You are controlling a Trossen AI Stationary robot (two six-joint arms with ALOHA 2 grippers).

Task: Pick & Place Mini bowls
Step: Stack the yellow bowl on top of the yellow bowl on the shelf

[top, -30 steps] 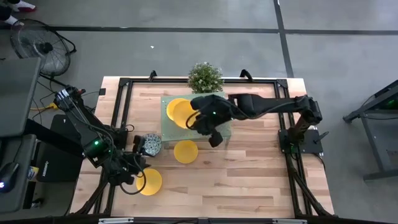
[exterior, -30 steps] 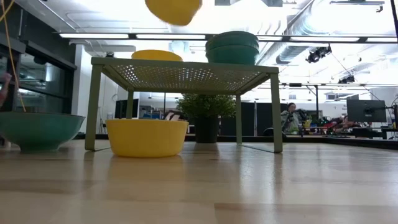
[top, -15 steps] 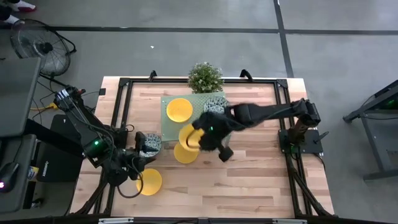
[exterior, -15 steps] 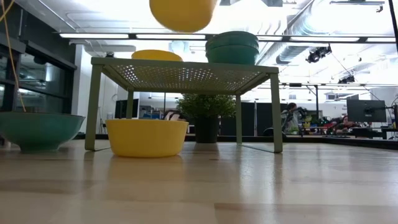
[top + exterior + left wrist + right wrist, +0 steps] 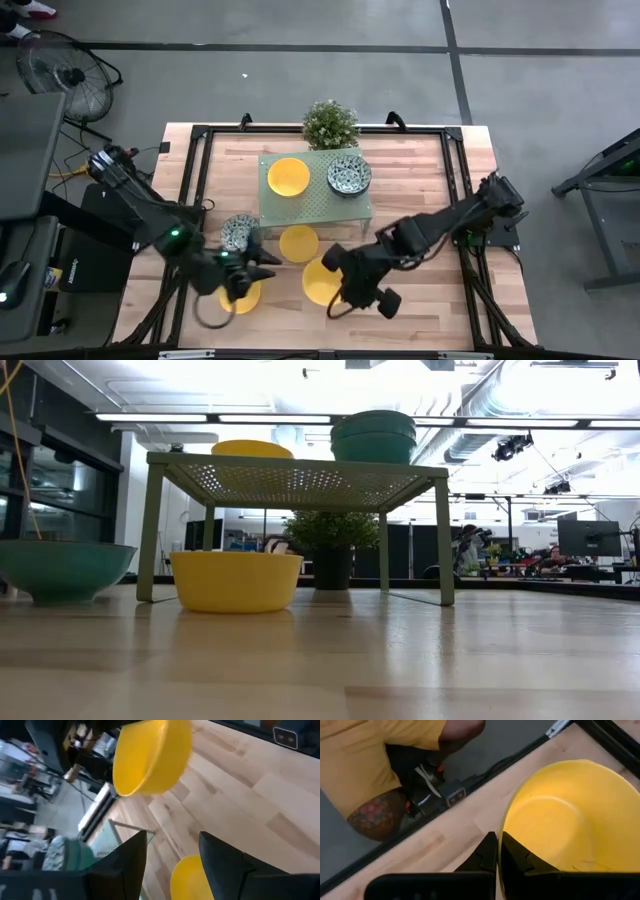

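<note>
Right wrist view: plain glossy yellow bowl (image 5: 570, 820) pinched by right pincer (image 5: 498, 852).

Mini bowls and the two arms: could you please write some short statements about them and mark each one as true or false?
1. The right end effector is shut on the rim of the held yellow bowl. True.
2. Two yellow bowls stand on the green rack. False: it carries one yellow rack bowl and the patterned stack.
3. The left end effector is open and holds nothing. True.
4. The potted plant stands on top of the rack. False: it stands on the table, behind the rack.
</note>
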